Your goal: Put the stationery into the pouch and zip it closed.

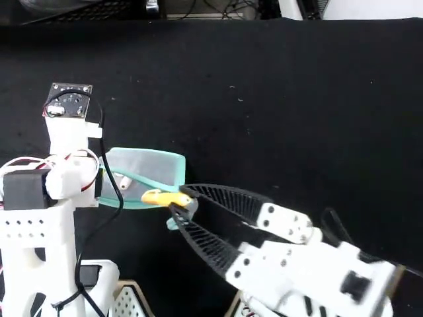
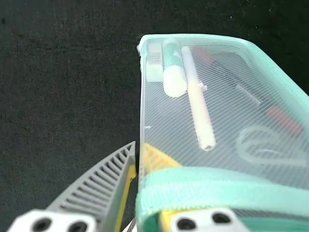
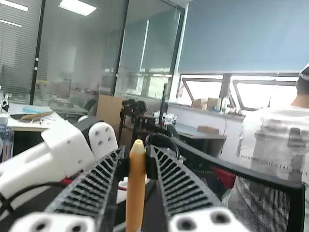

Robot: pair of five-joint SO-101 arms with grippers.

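Note:
A teal-edged mesh pouch (image 1: 149,168) is held up above the black table, and my left gripper (image 1: 104,181) is shut on its near end. The left wrist view looks through the pouch (image 2: 217,82) at a white pen (image 2: 198,111), a glue stick (image 2: 173,72) and other stationery inside. The left gripper (image 2: 142,166) clamps the teal band, with one grey ribbed finger (image 2: 104,186) beside it. My right gripper (image 1: 180,202) is shut on a yellow pen (image 1: 158,197), held higher than the pouch. In the right wrist view the pen (image 3: 136,193) stands between the black fingers of the right gripper (image 3: 136,151).
Black cloth (image 1: 284,99) covers the table out to the far edge, where cables and equipment (image 1: 198,8) lie. The left arm's white body (image 1: 39,218) stands at the near left. The right arm's body (image 1: 310,271) crosses the near right.

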